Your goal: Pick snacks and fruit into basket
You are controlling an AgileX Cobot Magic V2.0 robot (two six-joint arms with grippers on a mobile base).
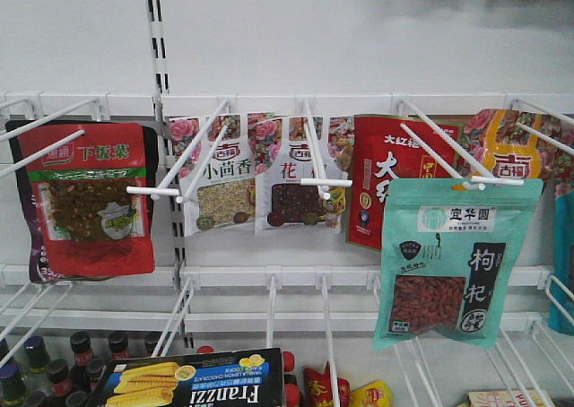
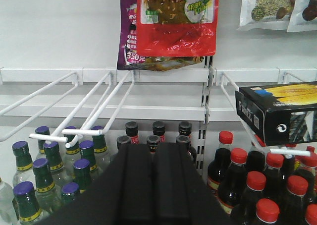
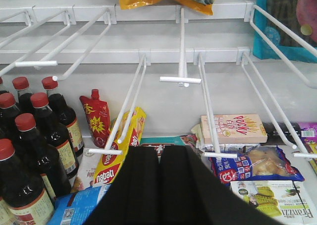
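The teal pouch (image 1: pixel 453 259) hangs on a peg (image 1: pixel 448 156), far right. I judge it light and floppy, best pinched near its sealed top. The box (image 1: pixel 193 380) lies low, left; only the left wrist view shows its stiff side. Left claw (image 2: pixel 151 148) and right claw (image 3: pixel 159 150) each sit pressed together, empty.

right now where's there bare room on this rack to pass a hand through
Open gap at the empty white wire hooks, between the dark Franzzi wafer box and the teal berry pouch. Crowded below: red-capped dark bottles.
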